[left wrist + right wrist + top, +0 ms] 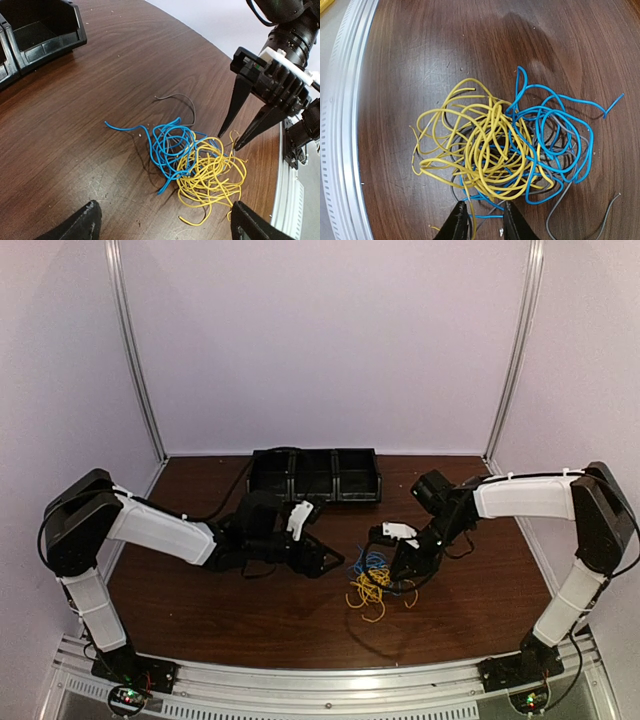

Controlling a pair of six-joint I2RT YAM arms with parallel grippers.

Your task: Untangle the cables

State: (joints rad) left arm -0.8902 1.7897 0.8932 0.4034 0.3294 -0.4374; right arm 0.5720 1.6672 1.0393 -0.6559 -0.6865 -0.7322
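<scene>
A tangle of yellow, blue and grey cables (372,580) lies on the table (220,615) between two grippers. The left gripper (165,215) gapes wide and holds nothing. The right gripper (484,215) is narrowly parted over strands at the tangle's edge and clamps none.

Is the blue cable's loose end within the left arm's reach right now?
Probably yes: the left hand stands open facing the blue cable, whose tail lies out on the table; the right hand is at the far side.
</scene>
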